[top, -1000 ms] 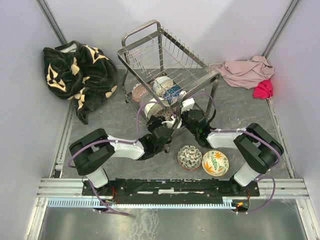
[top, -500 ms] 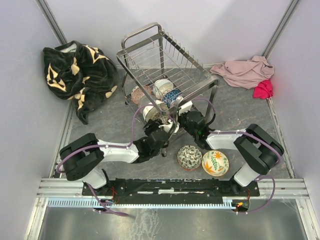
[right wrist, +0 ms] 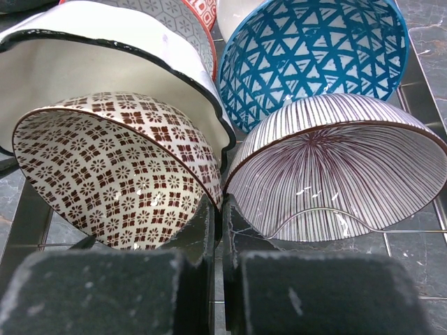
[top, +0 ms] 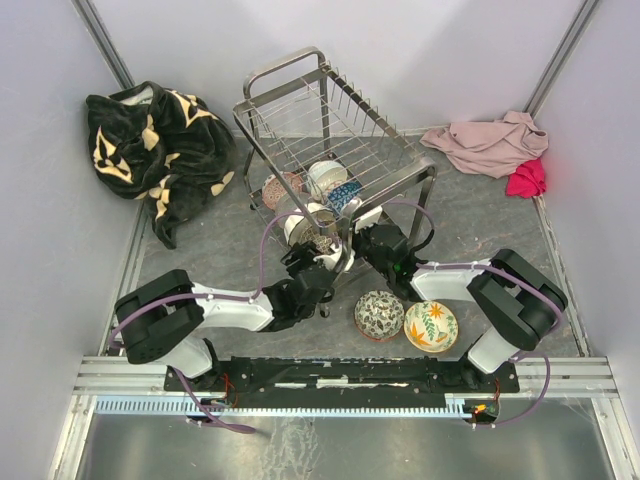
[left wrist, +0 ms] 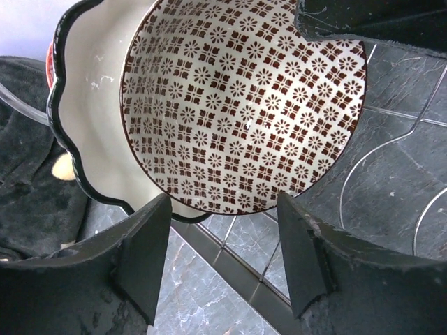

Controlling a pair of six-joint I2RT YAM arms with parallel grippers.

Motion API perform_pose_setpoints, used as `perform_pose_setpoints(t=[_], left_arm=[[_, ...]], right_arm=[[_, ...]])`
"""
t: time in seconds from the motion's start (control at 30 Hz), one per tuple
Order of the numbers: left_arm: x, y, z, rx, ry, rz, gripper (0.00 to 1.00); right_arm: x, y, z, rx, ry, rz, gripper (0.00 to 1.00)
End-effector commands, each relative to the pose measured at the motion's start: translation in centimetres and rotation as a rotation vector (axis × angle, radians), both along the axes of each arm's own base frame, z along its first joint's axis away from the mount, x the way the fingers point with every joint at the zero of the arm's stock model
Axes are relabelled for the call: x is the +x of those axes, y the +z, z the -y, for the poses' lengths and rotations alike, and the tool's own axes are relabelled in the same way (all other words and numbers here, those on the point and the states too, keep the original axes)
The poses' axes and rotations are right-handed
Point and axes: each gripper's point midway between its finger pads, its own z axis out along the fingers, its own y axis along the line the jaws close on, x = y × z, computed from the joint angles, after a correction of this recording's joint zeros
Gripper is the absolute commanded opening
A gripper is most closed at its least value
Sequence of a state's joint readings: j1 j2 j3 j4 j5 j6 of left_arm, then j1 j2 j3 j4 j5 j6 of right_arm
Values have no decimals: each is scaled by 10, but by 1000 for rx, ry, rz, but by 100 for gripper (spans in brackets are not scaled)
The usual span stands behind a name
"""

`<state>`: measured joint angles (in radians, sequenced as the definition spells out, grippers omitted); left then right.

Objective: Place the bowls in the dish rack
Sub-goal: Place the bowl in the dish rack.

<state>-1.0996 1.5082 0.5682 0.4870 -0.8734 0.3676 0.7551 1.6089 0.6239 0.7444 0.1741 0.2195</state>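
The chrome wire dish rack (top: 400, 178) stands mid-table with several bowls leaning in its lower tier. A brown-patterned bowl (left wrist: 244, 105) rests there against a white bowl with a black scalloped rim (left wrist: 91, 125). My left gripper (left wrist: 225, 258) is open just below the patterned bowl's rim, touching nothing. My right gripper (right wrist: 222, 209) is shut on the rim of that brown-patterned bowl (right wrist: 119, 181), its tips beside a purple-striped bowl (right wrist: 335, 174). A blue-triangle bowl (right wrist: 307, 56) stands behind. Two more bowls, a floral one (top: 379, 314) and a leaf-patterned one (top: 431, 326), sit on the table.
A black blanket (top: 155, 150) lies at the back left. A pink cloth (top: 495, 140) and a red cloth (top: 527, 178) lie at the back right. Grey walls close in the table on three sides.
My left gripper has drawn back a little at the rack and opened, letting go of the brown-patterned bowl, which now leans in the lower tier. The right gripper has stayed shut at the rack's front.
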Motion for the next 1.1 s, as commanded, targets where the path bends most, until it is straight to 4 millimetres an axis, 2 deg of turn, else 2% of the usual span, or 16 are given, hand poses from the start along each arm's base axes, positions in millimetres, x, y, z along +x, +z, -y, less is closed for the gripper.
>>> perform_pose_setpoints(t=[0.0,0.27,0.43,0.7,1.07], left_arm=[[-11,19,30,-213,-51,43,69],[5,1,25,-260,21,15,73],[9,1,19,-337,41,8,74],[9,18,6,-481,50,16,74],[4,63,-10,-675,92,12,76]], right_arm=[[10,16,14,4,-79,50,0],[10,14,13,0,-78,47,0],[9,13,13,-3,-77,43,0],[10,12,13,-10,-82,39,0],[7,11,14,-27,-92,50,0]])
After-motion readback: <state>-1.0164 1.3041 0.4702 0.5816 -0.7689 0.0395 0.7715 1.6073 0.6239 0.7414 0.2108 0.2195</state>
